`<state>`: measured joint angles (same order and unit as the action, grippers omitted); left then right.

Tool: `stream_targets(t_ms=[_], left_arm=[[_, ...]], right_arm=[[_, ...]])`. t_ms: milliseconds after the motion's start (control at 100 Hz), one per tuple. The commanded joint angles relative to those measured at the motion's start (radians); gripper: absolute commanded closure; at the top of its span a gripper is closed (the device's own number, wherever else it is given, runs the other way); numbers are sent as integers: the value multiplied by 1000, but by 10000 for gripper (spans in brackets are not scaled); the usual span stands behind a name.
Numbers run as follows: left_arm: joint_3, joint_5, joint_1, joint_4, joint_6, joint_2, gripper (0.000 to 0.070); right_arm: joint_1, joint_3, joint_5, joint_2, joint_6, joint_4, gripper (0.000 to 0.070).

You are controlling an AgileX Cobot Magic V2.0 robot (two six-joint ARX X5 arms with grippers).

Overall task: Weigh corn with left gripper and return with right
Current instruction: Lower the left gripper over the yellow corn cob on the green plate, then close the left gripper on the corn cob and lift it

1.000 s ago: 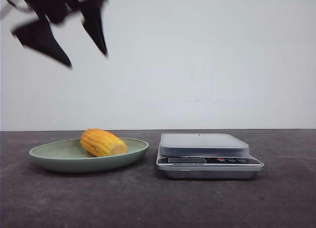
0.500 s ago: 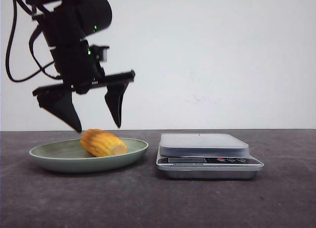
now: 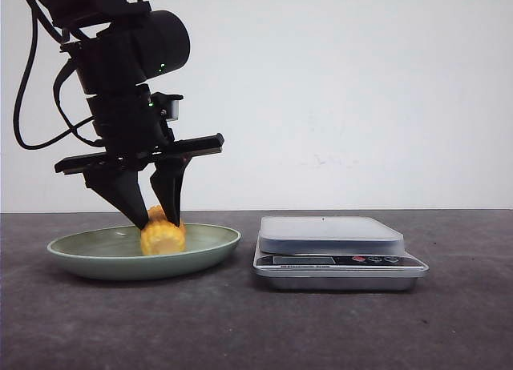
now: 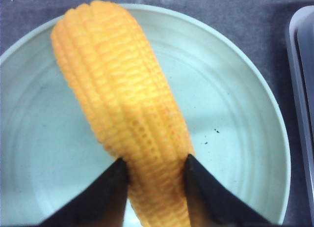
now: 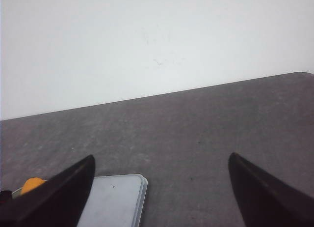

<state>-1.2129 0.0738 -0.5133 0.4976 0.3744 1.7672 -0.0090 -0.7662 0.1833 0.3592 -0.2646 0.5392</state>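
Note:
The corn [image 3: 163,235], a yellow-orange cob with ribbed kernel rows, lies in the pale green plate [image 3: 204,246] at the left of the table. My left gripper [image 3: 159,220] has come down over it, and its two black fingers press the cob's sides. In the left wrist view the corn [image 4: 122,104] fills the middle of the plate [image 4: 235,138] with the gripper [image 4: 156,164] clamped on its near end. The right gripper [image 5: 162,160] is wide open and empty above the table; it does not show in the front view.
A silver kitchen scale [image 3: 337,250] with a pale platform stands right of the plate; its corner shows in the right wrist view [image 5: 117,197]. The dark grey table [image 3: 256,330] ends at a white back wall.
The left arm dropped from the top left down onto the plate. Its fingers closed on the corn, which turned from lying sideways to end-on toward the front camera.

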Motion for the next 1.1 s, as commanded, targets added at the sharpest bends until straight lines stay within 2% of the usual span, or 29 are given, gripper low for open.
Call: stream_targets(t_ms=[0,160,320,580,860,1090], left_arm=[[-22,5,-5,-3,-23,25,700],[-22,5,-6,15,-63,0,700],[-23,4,-15,18,-95,-116,699],[-73,-48,-85,52,-112,-252,697],[-229,-68,-226,38,-87,-110,696],[-367,-68,-281,37,-47,72,697]], right_arm=[[1,-16,1,5,11,-7,154],[1,-16,1,5,11,-6,154],[1,-16,1,5,11,-6,154],[1,-16,1,5,10,-7,154],[1,-16,2,5,8,0,154],[1,-16,1,5,10,1,154]])
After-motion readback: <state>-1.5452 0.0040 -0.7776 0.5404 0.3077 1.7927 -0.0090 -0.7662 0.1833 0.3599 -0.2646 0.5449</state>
